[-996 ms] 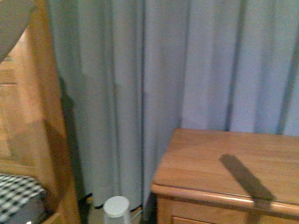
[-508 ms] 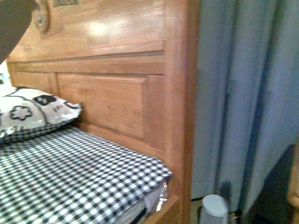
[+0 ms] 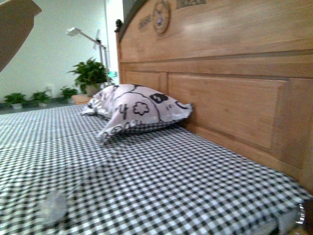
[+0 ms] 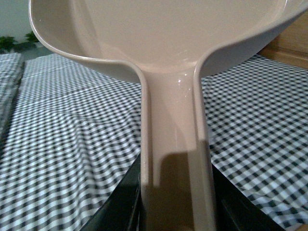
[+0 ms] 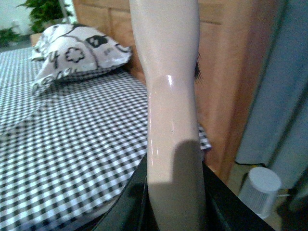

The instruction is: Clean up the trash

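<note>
The view has been swung from curtain (image 5: pixel 281 86) to pillow (image 3: pixel 139 108); a clear scrap (image 3: pixel 53 208), likely trash, is exposed well apart from it. A dustpan (image 4: pixel 168 33) is gripped by the left claw (image 4: pixel 175 204), a pale handle (image 5: pixel 168 72) by the right claw (image 5: pixel 174 202).

The left tool (image 4: pixel 175 211) shows glossy black, angular jaws with straight, slanted edges; the right tool (image 5: pixel 174 211) has matching plain black jaws.

text: none legible | headboard (image 3: pixel 220 98) lettering by medallion (image 3: pixel 160 17): too blurred
</note>
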